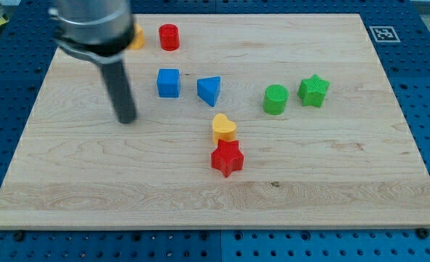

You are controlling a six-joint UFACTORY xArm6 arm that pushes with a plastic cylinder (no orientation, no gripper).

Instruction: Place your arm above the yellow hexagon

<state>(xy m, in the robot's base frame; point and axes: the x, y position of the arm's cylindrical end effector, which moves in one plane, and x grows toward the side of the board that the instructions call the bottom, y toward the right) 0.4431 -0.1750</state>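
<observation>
The yellow hexagon (137, 36) sits near the board's top-left corner, mostly hidden behind my arm's blurred housing, so its shape is hard to confirm; only an orange-yellow sliver shows. Just to its right along the top edge stands the red cylinder (169, 36). My tip (127, 119) rests on the wood toward the left edge, well below the hexagon, so the hexagon lies up toward the top edge and slightly right of it. I carry no pincer, only the rod. Nearest my tip on the right is the blue cube (168, 82), apart from it
</observation>
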